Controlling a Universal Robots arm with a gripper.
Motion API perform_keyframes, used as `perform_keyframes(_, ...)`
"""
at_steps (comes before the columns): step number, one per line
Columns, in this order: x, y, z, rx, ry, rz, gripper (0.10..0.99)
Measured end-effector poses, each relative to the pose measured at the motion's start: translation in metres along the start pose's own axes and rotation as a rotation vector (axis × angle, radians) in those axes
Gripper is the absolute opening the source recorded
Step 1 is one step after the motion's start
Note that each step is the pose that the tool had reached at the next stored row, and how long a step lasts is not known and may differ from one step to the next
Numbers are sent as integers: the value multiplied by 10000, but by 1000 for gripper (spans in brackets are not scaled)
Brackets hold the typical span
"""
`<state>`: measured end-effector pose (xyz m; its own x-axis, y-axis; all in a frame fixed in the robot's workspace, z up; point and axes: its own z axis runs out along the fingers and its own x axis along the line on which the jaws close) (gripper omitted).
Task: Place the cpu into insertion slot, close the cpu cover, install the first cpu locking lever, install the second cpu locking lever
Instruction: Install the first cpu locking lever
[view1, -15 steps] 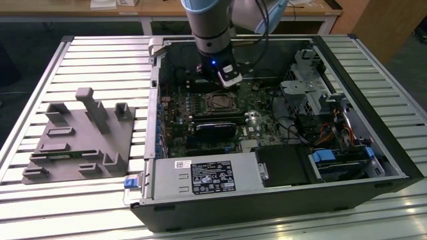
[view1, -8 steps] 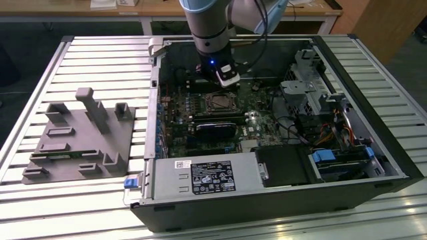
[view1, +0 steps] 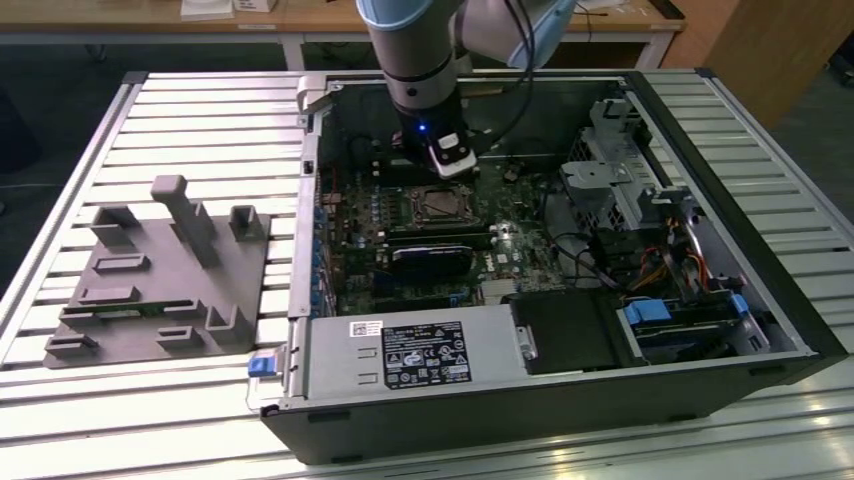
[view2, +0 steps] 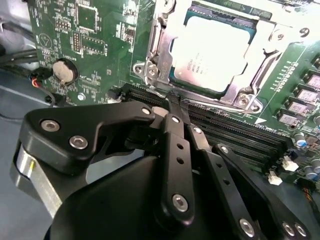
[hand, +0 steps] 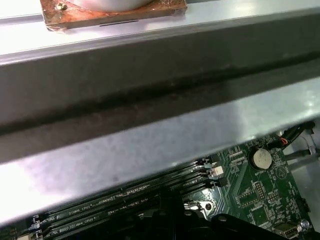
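Nearest to us in the second wrist view is our gripper, its black fingers drawn together to a narrow point with nothing between them — closed and empty, as far as we can judge. That point hangs just beside the edge of the insertion slot, over the long black memory slots, and we cannot tell whether it touches anything there.

We see the cpu lying flat in the slot already, pale face up, with the cpu cover down around it as a silver frame. So we judge the first two steps done and the work now at the locking levers. A thin metal lever runs along the side of the frame closest to our fingertips; whether it is latched we cannot say. Whatever we do next calls for a fine, well-aimed push at that thin bar, staying off the chip face and the memory slots.

From the exterior view, our arm reaches down into the open computer case, with the socket just beyond its tip.
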<state>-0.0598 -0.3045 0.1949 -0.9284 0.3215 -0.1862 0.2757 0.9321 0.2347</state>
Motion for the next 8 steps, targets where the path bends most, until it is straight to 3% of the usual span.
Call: perform_keyframes(8,15,-12,35,181,-162,387,106)
